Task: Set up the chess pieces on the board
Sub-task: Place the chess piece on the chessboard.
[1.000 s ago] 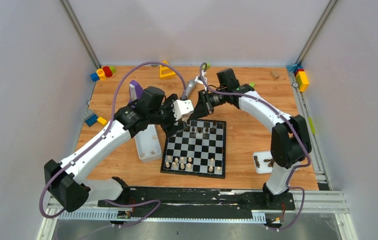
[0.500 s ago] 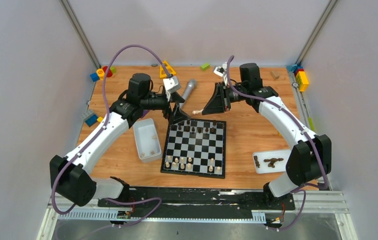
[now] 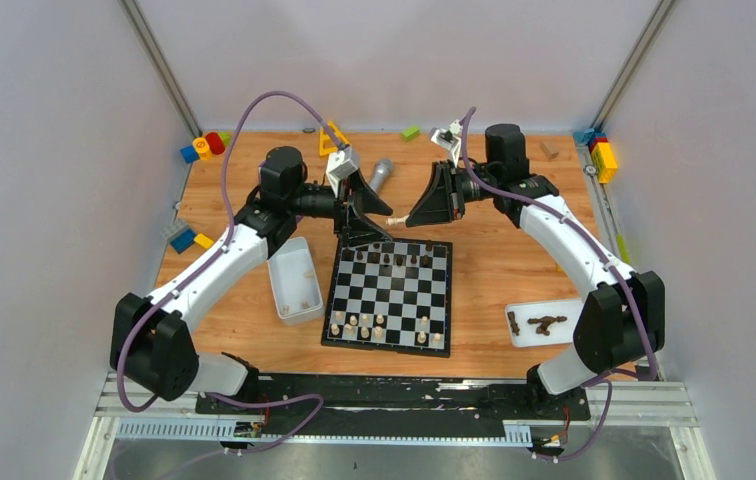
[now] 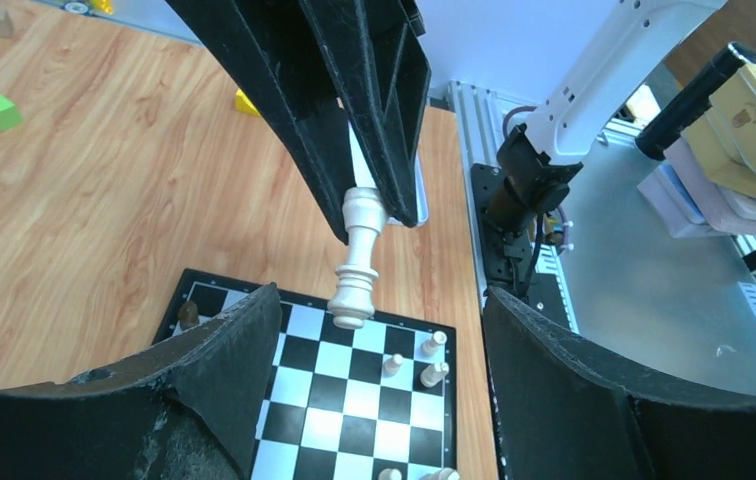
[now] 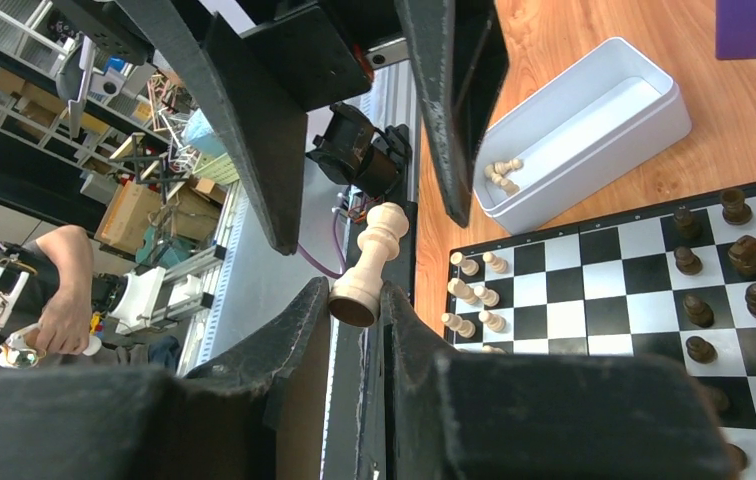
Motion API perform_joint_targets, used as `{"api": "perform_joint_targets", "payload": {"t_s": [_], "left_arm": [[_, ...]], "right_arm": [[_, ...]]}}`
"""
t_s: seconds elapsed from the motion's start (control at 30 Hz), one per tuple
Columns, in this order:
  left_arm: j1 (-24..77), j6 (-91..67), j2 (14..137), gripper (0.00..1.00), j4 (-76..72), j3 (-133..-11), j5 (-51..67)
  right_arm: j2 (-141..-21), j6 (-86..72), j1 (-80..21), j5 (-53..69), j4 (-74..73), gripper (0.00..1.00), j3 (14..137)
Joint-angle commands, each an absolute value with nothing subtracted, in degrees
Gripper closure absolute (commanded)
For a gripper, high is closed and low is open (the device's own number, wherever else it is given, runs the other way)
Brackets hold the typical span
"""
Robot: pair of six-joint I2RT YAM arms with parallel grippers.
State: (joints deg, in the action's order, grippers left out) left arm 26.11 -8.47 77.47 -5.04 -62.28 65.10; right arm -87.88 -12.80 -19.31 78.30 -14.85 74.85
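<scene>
Overhead, we saw both arms raised above the far edge of the chessboard (image 3: pixel 394 295), their grippers facing each other. The right gripper (image 5: pixel 354 292) was clamped on one end of a tall light wooden chess piece (image 5: pixel 371 255), which hung in the air pointing toward the left gripper (image 4: pixel 379 293). That gripper's fingers (image 4: pixel 219 350) stood spread wide (in the left wrist view the piece showed between them, touching neither). On the board, dark pieces (image 3: pixel 399 260) filled the far rows and light pieces (image 3: pixel 364 325) the near rows. A white bin (image 5: pixel 604 140) lay just left of the board.
</scene>
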Motion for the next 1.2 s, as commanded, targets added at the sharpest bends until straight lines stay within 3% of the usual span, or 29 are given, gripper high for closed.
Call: {"api": "perform_joint_targets", "payload": {"t_s": [0.0, 0.2, 0.5, 0.93, 1.07, 1.17], "left_arm": [[26.1, -14.8, 79.5, 0.19, -14.1, -62.4, 68.7], [26.1, -19.5, 80.5, 0.24, -20.5, -61.1, 69.1], [26.1, -20.2, 80.7, 0.47, -20.8, -61.3, 69.2], [26.2, -17.4, 80.1, 0.69, -16.7, -61.7, 68.7], [26.2, -14.7, 79.3, 0.81, -12.6, -62.8, 67.7], [26.2, -9.8, 78.6, 0.88, -6.2, -64.0, 66.4]], "right_arm": [[-86.1, -15.3, -19.1, 81.4, -9.8, 1.00, 75.1], [-86.5, -16.0, -19.2, 81.5, -8.8, 1.00, 74.9], [-87.3, -16.1, -19.1, 81.3, -8.2, 1.00, 74.6], [-87.4, -16.0, -19.1, 80.8, -8.1, 1.00, 74.6], [-87.5, -15.2, -19.1, 79.9, -8.2, 0.95, 73.7], [-87.2, -13.9, -19.1, 78.5, -8.5, 0.84, 72.8]]}}
